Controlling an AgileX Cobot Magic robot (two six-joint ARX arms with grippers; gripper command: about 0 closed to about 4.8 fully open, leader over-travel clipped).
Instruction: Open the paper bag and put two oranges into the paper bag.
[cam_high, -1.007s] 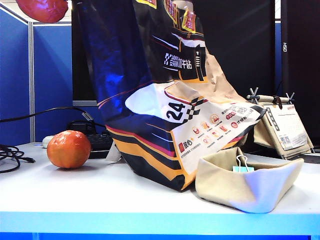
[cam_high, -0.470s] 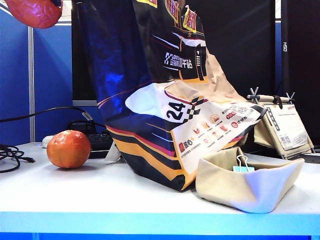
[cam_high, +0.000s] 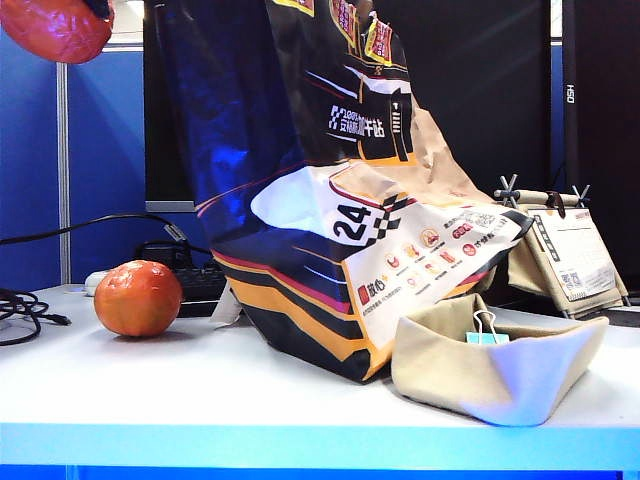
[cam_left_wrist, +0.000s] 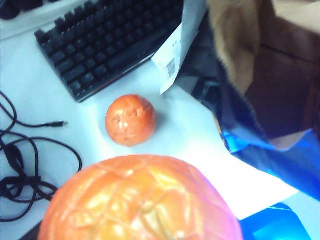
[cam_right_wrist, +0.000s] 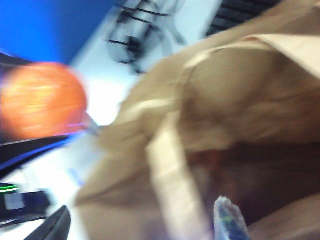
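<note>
Blurred brown paper bag (cam_right_wrist: 235, 100) lies behind the right gripper's open fingertips; left gripper, unseen, carries a glossy orange (cam_left_wrist: 140, 200).

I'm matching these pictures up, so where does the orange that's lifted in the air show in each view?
Exterior view: the raised orange is at the top left corner, high above the table, cut by the edge.
Left wrist view: it fills the near foreground, held by the left gripper, whose fingers are hidden.
Right wrist view: a blurred ball at the left edge; the right gripper's fingertips show at the bottom edge.
Shared landmark: the paper bag.
</note>
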